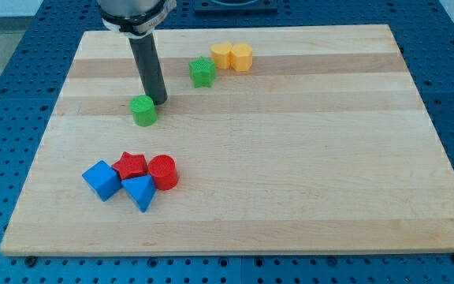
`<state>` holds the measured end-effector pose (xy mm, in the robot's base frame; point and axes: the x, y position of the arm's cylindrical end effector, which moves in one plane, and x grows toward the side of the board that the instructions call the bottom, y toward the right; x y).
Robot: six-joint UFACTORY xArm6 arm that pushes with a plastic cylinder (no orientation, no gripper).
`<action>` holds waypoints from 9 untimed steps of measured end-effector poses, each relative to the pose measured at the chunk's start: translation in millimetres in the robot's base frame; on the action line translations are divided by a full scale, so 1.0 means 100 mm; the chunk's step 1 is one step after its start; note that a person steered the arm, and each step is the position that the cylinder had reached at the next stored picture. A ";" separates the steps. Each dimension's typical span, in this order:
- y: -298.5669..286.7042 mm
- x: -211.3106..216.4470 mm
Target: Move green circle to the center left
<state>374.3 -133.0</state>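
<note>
Green circle (143, 110) sits upper left on desk (306, 181). My tip (158, 101) touches it at 2 o'clock. No pincer on this rod, nothing to open or clamp. Block looks light, hard, slippery, apt to roll aside; push through centre toward 8 o'clock.

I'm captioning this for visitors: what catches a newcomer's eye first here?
The dark rod dropping from the view's top, my tip just right of the green circle. Next, the red and blue cluster at lower left, around the red circle. Two yellow blocks sit beside a green star near the top.
</note>
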 end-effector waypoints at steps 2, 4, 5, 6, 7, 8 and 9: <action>0.23 0.12; 0.24 0.40; 0.13 0.40; -0.26 0.40; -0.58 0.38; -0.71 0.38; -0.69 0.38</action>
